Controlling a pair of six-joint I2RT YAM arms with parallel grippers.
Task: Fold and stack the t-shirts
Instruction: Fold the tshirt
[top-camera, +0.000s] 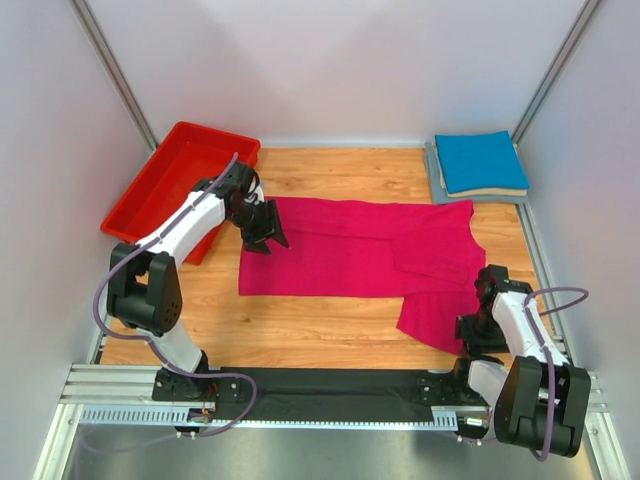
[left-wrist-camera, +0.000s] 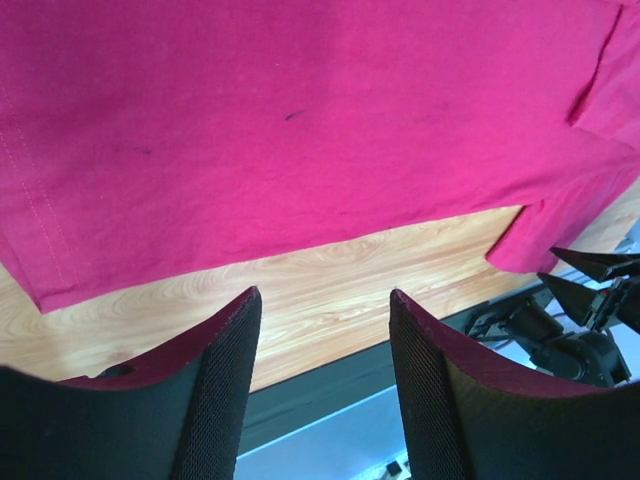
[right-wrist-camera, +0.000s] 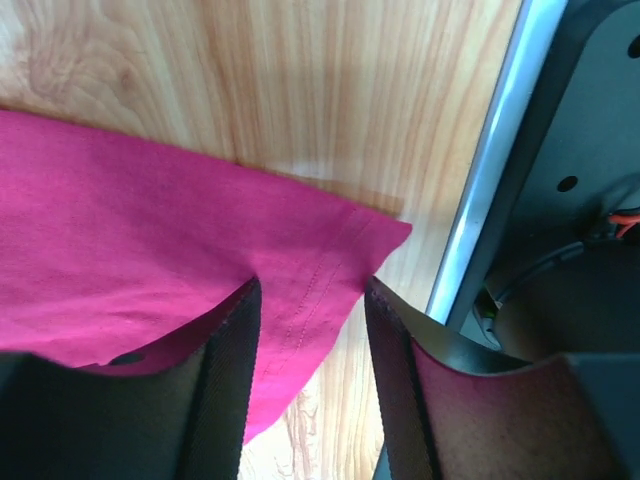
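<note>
Left arm (top-camera: 185, 222) and right arm (top-camera: 520, 320): white link covers, black joint housings. One mauve cable (top-camera: 97, 300) loops alongside each arm. Gripper fingers (left-wrist-camera: 225, 390): black, wedge-shaped, with mesh-textured inner faces.

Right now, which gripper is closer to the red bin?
Left. The left gripper is over the hem end of the pink shirt, just beside the red bin; the right gripper is far across, at the shirt's sleeve.

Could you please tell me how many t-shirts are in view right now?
3: the magenta shirt spread out in the middle, the blue one folded on top in the far-right corner, a grey one beneath it. A beige layer between them may be a fourth.
</note>
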